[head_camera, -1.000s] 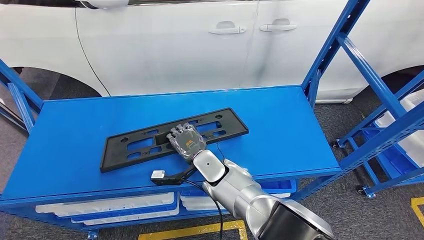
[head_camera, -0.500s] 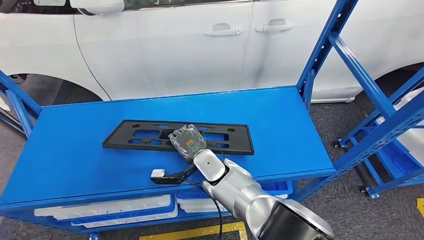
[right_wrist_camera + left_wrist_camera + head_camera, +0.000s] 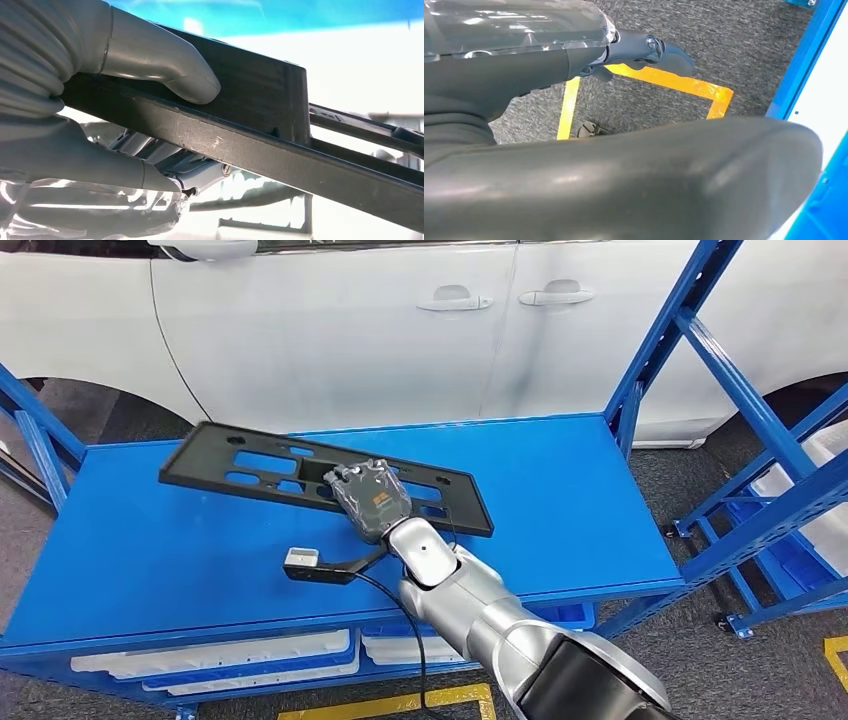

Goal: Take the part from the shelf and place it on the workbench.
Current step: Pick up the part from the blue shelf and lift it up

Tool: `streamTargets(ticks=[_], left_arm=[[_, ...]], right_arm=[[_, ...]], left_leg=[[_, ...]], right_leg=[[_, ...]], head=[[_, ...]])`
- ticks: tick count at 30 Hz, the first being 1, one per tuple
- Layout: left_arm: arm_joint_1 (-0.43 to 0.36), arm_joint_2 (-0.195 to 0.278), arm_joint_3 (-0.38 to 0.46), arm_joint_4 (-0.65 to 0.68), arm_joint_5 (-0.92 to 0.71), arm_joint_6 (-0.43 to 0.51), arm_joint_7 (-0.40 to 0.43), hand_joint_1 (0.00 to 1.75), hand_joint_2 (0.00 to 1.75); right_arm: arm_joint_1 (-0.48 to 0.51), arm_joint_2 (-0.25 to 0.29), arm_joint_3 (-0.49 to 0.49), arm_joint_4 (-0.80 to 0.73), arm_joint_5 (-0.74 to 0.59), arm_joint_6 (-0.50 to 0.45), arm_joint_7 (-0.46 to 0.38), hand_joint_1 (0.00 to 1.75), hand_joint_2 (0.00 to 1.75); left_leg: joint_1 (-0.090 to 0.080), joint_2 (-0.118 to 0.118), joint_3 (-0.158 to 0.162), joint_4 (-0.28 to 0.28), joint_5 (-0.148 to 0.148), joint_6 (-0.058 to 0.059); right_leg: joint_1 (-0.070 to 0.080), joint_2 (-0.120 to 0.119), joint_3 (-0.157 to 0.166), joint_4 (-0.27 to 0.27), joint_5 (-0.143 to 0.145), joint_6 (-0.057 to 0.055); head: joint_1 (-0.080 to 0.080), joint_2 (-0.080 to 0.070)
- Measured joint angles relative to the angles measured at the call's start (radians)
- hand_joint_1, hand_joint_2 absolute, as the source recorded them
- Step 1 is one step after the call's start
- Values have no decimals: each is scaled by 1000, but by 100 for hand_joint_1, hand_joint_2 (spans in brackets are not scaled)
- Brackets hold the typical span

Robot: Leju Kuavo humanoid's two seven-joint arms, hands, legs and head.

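Your right hand [image 3: 372, 502] is clamped on the part [image 3: 320, 475], a long black plate frame, gripping it at its near long edge a little off the middle. In the right wrist view the thumb [image 3: 165, 70] presses one face of the frame [image 3: 260, 150] while the other fingers [image 3: 100, 165] back it from the opposite side, so the pinch looks firm.

From that grip the frame's long axis runs roughly parallel to the white car [image 3: 400, 330] behind the blue shelf [image 3: 150, 540]. The end toward the car's front wheel arch tilts up and appears to be off the deck; the other end sits low, near the surface, and you cannot tell whether it touches.

The head view gives you the tilt and the overhang; the wrist view gives the contact itself.

Your left hand [image 3: 644, 47] hangs over the grey floor with its fingers open, holding nothing. The right arm is plainly the one to carry.
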Motion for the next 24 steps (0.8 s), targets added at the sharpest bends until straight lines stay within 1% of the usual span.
streamTargets(ticks=[1, 2, 3, 4, 5, 6, 7, 8, 9, 10, 12, 13, 14, 15, 17, 18, 19, 20, 21, 22, 23, 24], left_arm=[[0, 0, 4, 0, 2, -1, 4, 0, 0], [0, 0, 9, 0, 5, -2, 8, 0, 0], [1, 0, 14, 0, 8, -4, 15, 0, 0], [1, 0, 19, 0, 11, -6, 25, 0, 0], [1, 0, 23, 0, 12, -9, 39, 0, 0], [1, 0, 26, 0, 13, -11, 56, 0, 0], [2, 0, 28, 0, 13, -13, 74, 0, 0], [2, 0, 31, 0, 12, -12, 90, 0, 0], [3, 0, 34, 0, 12, -11, 104, 0, 0], [5, 1, 38, 0, 13, -8, 115, 0, 0], [12, 2, 47, 0, 14, 1, 130, 0, 0], [15, 3, 50, 0, 16, 6, 137, 0, 0], [18, 4, 54, 0, 18, 11, 143, 0, 0], [19, 6, 59, 0, 20, 16, 148, 0, 0], [19, 10, 68, 0, 22, 24, 156, 0, 0], [19, 12, 71, 0, 21, 28, 158, 0, 0], [20, 13, 73, 0, 18, 31, 161, 0, 0], [20, 14, 74, 0, 15, 33, 163, 0, 0], [20, 15, 75, 0, 12, 35, 164, 0, 0], [19, 16, 76, 0, 10, 36, 165, 0, 0], [18, 17, 76, 0, 6, 36, 165, 0, 0], [16, 19, 76, 0, 3, 36, 165, 0, 0]], right_arm=[[0, -2, -15, -24, -27, -12, -20, 175, 175], [3, -6, -32, -54, -56, -19, -43, 175, 175], [8, -11, -49, -87, -84, -23, -67, 175, 175], [16, -17, -69, -130, -127, -25, -101, 175, 175], [26, -22, -91, -181, -188, -25, -144, 175, 175], [39, -26, -113, -240, -270, -25, -195, 175, 175], [54, -30, -137, -310, -378, -24, -254, 175, 175], [73, -35, -161, -387, -496, -20, -309, 175, 175], [93, -43, -184, -469, -617, -12, -357, 175, 175], [117, -54, -206, -558, -736, 4, -397, 175, 175], [171, -78, -249, -740, -955, 67, -465, 175, 175], [199, -89, -268, -831, -1062, 119, -495, 175, 175], [226, -100, -283, -913, -1157, 181, -522, 175, 175], [252, -112, -294, -991, -1239, 252, -544, 175, 175], [309, -141, -306, -1127, -1352, 402, -576, 175, 175], [342, -154, -310, -1187, -1386, 474, -592, 175, 175], [374, -165, -312, -1245, -1408, 538, -609, 175, 175], [404, -174, -314, -1304, -1422, 598, -624, 175, 175], [429, -179, -314, -1358, -1428, 643, -634, 175, 175], [452, -183, -314, -1411, -1427, 681, -640, 175, 175], [474, -186, -312, -1459, -1420, 711, -643, 175, 175], [495, -188, -308, -1499, -1408, 732, -644, 175, 175]], left_leg=[[0, 0, 0, 0, 0, 2], [-1, 0, 0, 0, -1, 2], [-1, -1, 0, 0, -1, 2], [-2, -2, 1, 0, -1, 2], [-2, -3, 3, 0, -2, 2], [-2, -4, 4, 0, -3, 1], [-4, -4, 4, 0, -3, -2], [-4, -5, 3, -1, -3, -5], [-3, -6, 2, -2, -3, -8], [-2, -6, 2, -4, -3, -13], [-2, -6, 6, -8, -6, -23], [-3, -4, 4, 1, -15, -27], [-3, -3, -6, 30, -34, -29], [-2, -1, -27, 80, -63, -31], [-2, 0, -86, 208, -123, -37], [-1, 0, -108, 255, -137, -41], [-1, 0, -115, 268, -132, -43], [-1, 1, -104, 243, -108, -44], [0, 1, -75, 183, -72, -44], [0, 1, -39, 113, -43, -43], [-2, 0, -10, 55, -24, -39], [-3, 0, 9, 20, -17, -34]], right_leg=[[-3, 0, -34, 72, -31, 4], [-4, 0, -62, 130, -49, 6], [-5, 0, -76, 155, -49, 7], [-6, 0, -70, 137, -27, 5], [-5, 0, -45, 81, 8, 0], [-3, 0, -10, 3, 46, -7], [1, 0, 23, -67, 73, -15], [5, -1, 44, -116, 88, -21], [9, -2, 54, -140, 91, -26], [12, -3, 56, -144, 88, -29], [9, -4, 64, -158, 92, -34], [5, -5, 70, -168, 96, -38], [1, -6, 77, -177, 99, -42], [-1, -6, 82, -182, 100, -45], [0, -6, 87, -182, 96, -49], [1, -6, 89, -180, 93, -50], [2, -6, 90, -177, 90, -49], [1, -5, 91, -172, 85, -47], [1, -4, 92, -165, 79, -45], [0, -4, 93, -158, 72, -42], [1, -3, 93, -149, 66, -37], [3, -2, 91, -144, 62, -33]], head=[[0, 0], [0, 0], [0, 0], [0, 0], [0, 0], [0, 0], [0, 0], [0, 0], [0, 0], [0, 0], [0, 0], [0, 0], [0, 0], [0, 0], [-1, 0], [-1, 0], [-1, 0], [-1, 0], [-1, 0], [-1, 0], [-1, 0], [-1, 0]])
